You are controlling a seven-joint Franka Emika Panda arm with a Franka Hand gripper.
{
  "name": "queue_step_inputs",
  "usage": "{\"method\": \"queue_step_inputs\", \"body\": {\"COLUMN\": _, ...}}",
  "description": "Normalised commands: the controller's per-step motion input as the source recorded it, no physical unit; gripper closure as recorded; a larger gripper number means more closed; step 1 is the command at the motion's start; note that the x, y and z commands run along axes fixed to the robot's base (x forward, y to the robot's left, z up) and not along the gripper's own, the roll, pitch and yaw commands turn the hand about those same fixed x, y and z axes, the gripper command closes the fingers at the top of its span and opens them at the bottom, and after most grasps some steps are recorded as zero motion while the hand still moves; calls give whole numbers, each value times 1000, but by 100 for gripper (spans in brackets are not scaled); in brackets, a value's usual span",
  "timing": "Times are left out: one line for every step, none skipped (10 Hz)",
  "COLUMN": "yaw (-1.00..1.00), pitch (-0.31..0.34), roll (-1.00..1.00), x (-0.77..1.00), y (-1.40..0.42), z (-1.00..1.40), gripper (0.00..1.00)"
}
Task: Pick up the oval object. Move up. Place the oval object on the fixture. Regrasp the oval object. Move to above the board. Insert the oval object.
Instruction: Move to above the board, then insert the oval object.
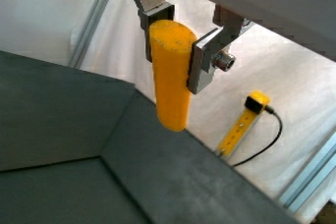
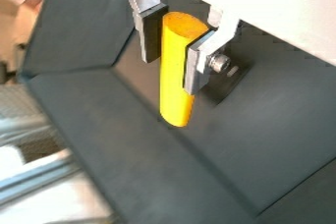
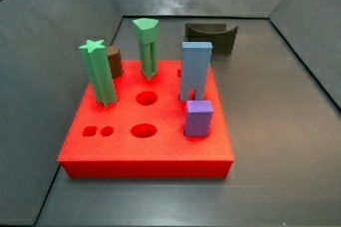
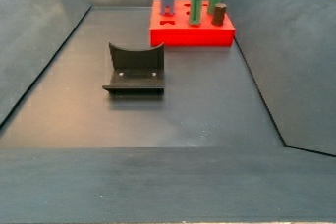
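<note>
The oval object (image 1: 171, 76) (image 2: 176, 71), a smooth yellow-orange peg, hangs upright between the silver fingers of my gripper (image 1: 180, 41) (image 2: 174, 39) in both wrist views. The gripper is shut on its upper end, well above the dark floor. Neither side view shows the gripper or the peg. The fixture (image 3: 210, 37) (image 4: 134, 69), a dark block with a curved notch, stands on the floor apart from the board. The red board (image 3: 144, 131) (image 4: 192, 27) carries green and blue pegs and has open holes in its top.
A green star-topped peg (image 3: 99, 72), a second green peg (image 3: 147, 47), a tall blue peg (image 3: 196, 70) and a short purple block (image 3: 198, 117) stand on the board. A brown cylinder (image 3: 116, 64) sits on it too. A black cable (image 1: 243, 125) lies outside the dark bin walls.
</note>
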Motion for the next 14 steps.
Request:
{"method": "queue_step_inputs", "body": {"yaw": -90, "pitch": -62, "roll": -1000, "x": -306, "y": -1000, "z": 109, "gripper": 100}}
{"method": "queue_step_inputs", "body": {"yaw": -98, "pitch": -58, "roll": -1000, "x": -312, "y": -1000, "z": 92, "gripper": 100}}
{"method": "queue_step_inputs", "body": {"yaw": -101, "pitch": -58, "roll": -1000, "x": -313, "y": -1000, "z": 92, "gripper": 100}}
{"method": "queue_step_inputs", "body": {"yaw": -108, "pitch": -51, "roll": -1000, "x": -324, "y": -1000, "z": 99, "gripper": 100}}
{"method": "queue_step_inputs", "body": {"yaw": -111, "pitch": -49, "roll": -1000, "x": -327, "y": -1000, "z": 92, "gripper": 100}}
{"method": "queue_step_inputs", "body": {"yaw": -114, "pitch": -46, "roll": -1000, "x": -343, "y": -1000, "z": 93, "gripper": 100}}
{"method": "queue_step_inputs", "body": {"yaw": -116, "pitch": -45, "roll": -1000, "x": -354, "y": -1000, "z": 88, "gripper": 100}}
{"method": "queue_step_inputs", "body": {"yaw": -116, "pitch": -41, "roll": -1000, "x": -344, "y": -891, "z": 85, "gripper": 100}}
{"method": "queue_step_inputs", "body": {"yaw": -114, "pitch": -44, "roll": -1000, "x": -250, "y": -582, "z": 49, "gripper": 100}}
{"method": "queue_step_inputs", "body": {"yaw": -84, "pitch": -40, "roll": -811, "x": -155, "y": -291, "z": 19, "gripper": 100}}
{"method": "queue_step_inputs", "body": {"yaw": -43, "pitch": -28, "roll": -533, "x": -94, "y": -107, "z": 10, "gripper": 100}}
{"method": "queue_step_inputs", "body": {"yaw": -24, "pitch": -30, "roll": -343, "x": -63, "y": -46, "z": 5, "gripper": 100}}
{"method": "queue_step_inputs", "body": {"yaw": -19, "pitch": -24, "roll": -225, "x": -44, "y": -22, "z": -1, "gripper": 100}}
{"method": "queue_step_inputs", "body": {"yaw": 0, "pitch": 0, "roll": 0, "x": 0, "y": -26, "z": 0, "gripper": 100}}
